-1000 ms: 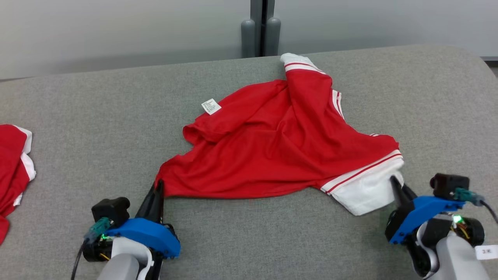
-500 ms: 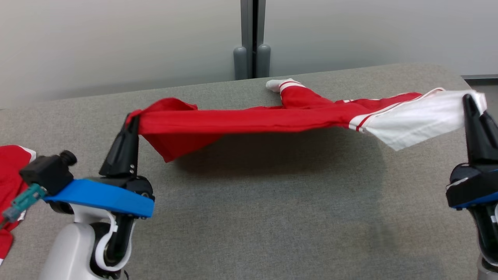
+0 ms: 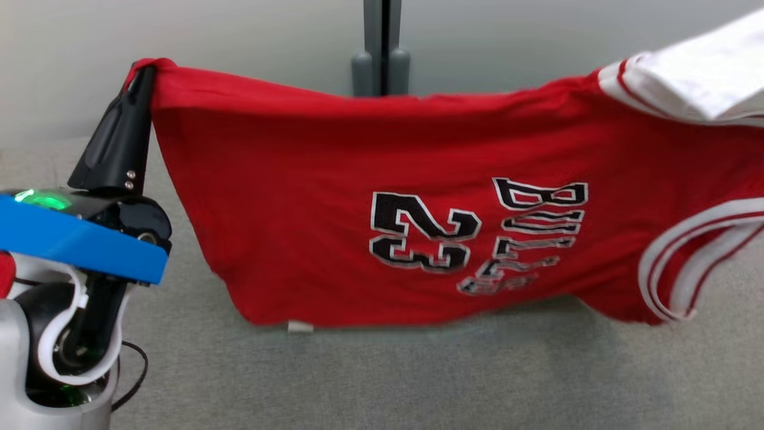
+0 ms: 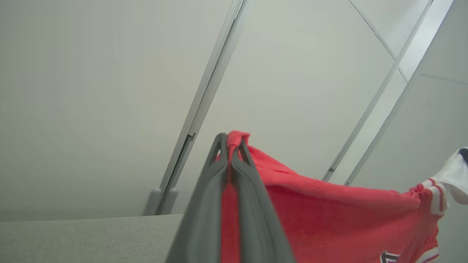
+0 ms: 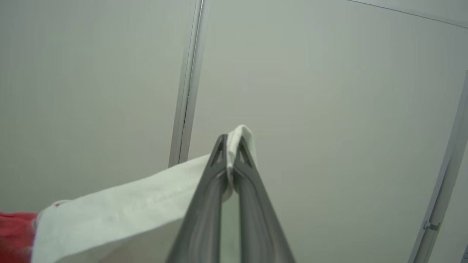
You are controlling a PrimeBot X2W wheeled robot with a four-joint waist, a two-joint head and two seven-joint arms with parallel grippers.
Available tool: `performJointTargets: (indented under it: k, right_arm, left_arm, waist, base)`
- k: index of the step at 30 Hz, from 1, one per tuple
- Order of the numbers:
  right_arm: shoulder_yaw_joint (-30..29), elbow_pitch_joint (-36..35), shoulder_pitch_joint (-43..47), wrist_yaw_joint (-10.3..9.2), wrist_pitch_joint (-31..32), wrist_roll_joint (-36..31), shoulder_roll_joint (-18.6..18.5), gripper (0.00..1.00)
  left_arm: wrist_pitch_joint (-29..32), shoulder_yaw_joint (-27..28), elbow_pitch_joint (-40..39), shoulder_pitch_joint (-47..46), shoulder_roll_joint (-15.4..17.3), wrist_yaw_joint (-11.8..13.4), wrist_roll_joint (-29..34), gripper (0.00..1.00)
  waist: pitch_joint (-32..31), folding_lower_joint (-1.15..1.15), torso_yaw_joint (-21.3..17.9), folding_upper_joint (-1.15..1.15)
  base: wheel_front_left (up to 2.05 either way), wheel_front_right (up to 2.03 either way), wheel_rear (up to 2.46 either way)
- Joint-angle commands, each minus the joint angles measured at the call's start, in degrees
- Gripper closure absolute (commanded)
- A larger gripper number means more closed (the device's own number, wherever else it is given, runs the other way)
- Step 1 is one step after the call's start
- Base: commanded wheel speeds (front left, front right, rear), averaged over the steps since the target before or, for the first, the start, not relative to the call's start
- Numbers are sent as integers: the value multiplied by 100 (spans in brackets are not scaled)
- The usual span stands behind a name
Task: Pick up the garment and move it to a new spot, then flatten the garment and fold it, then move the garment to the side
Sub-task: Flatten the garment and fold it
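Note:
The garment (image 3: 334,197) is a red jersey with a black number 23, white trim and a white sleeve. It hangs stretched in the air above the grey table (image 3: 358,376), its lower edge just over the surface. My left gripper (image 3: 145,70) is shut on its red upper left corner; in the left wrist view the left gripper (image 4: 230,140) pinches the red garment (image 4: 329,219). My right gripper (image 5: 230,140) is shut on the white sleeve end of the garment (image 5: 120,212), whose sleeve reaches the head view's upper right edge.
A pale wall with a grey post (image 3: 382,48) stands behind the table. A bit of another red cloth (image 3: 5,275) peeks from behind my left arm at the left edge.
Both grippers have risen with the garment, lifting it from a low stretched band over the table to a hanging sheet that shows its printed front. The head camera has tilted slightly down.

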Motion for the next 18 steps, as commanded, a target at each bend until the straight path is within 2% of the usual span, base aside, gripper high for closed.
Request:
performJointTargets:
  k: [1, 6, 9, 11, 14, 18]
  right_arm:
    - [19, 199, -174, 3, -11, 33, -103, 100]
    - [321, 1252, -834, 3, -227, 297, -225, 100]
    - [515, 2061, -1486, 3, -494, 351, -164, 100]
    - [639, 2641, -2012, 3, -766, 270, -97, 100]
    - [830, 3436, -2908, 3, -1264, 187, 70, 100]
    - [1124, 4231, -4066, 2, -2014, 67, -9, 100]
  left_arm:
    - [127, 31, 1, -103, 69, 49, -65, 100]
    - [482, 74, 305, -530, 221, 184, -147, 100]
    - [543, 247, 677, -1064, 218, 305, -251, 100]
    - [530, 262, 993, -1532, 460, 277, -1, 100]
    - [474, 302, 1455, -2237, 521, 257, 82, 100]
    - [312, 383, 1909, -3228, 595, 173, 171, 100]
  waist:
    - [115, 0, 8, 0]
    - [681, 0, -20, 0]
    - [1083, 0, -81, 0]
    - [1296, 0, -131, 0]
    - [1557, 0, -228, 0]
    - [1734, 0, -297, 0]
  base:
    - [0, 0, 0]
    - [0, 0, 0]
    - [0, 0, 0]
    - [0, 0, 0]
    - [0, 0, 0]
    - [0, 0, 0]
